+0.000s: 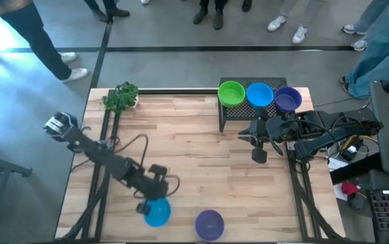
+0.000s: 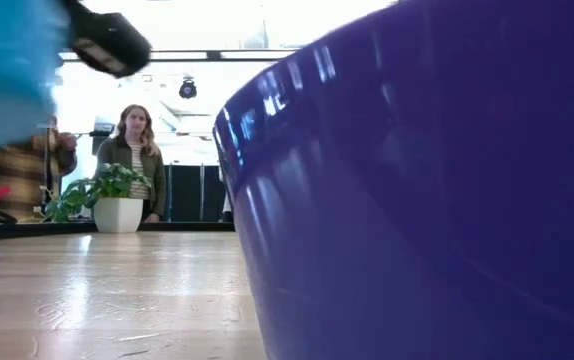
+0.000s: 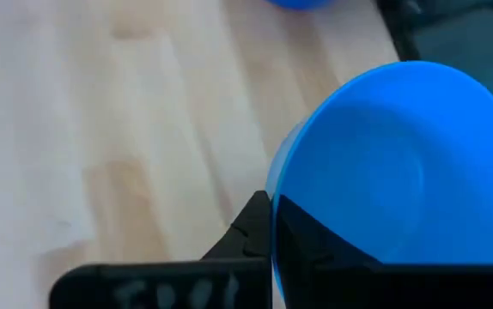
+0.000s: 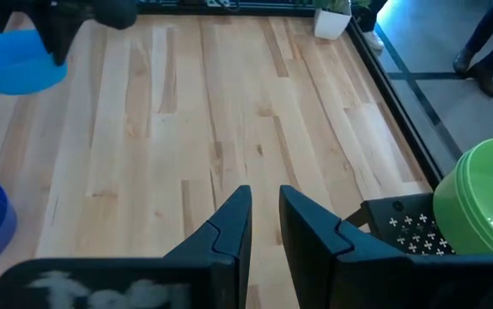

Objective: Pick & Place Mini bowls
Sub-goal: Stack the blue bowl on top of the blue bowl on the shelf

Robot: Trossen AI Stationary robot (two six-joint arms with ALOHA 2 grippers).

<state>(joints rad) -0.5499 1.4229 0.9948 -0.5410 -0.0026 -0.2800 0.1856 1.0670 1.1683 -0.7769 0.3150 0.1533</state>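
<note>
The blue mini bowl (image 1: pixel 158 213) hangs at about seven o'clock above the wooden table (image 1: pixel 194 156), near the front edge, and the left gripper (image 1: pixel 148 203) pinches its rim. Just beside it, at six o'clock, stands a purple mini bowl (image 1: pixel 209 224). At one o'clock a black perforated rack (image 1: pixel 238 115) carries three stacks in a row: green bowls (image 1: pixel 232 93), blue bowls (image 1: pixel 259 95) and purple bowls (image 1: pixel 288 99). The right gripper (image 1: pixel 258 154) waits near this rack, holding nothing, its fingers a little apart. A small potted plant (image 1: pixel 120 97) is at eleven o'clock.
</note>
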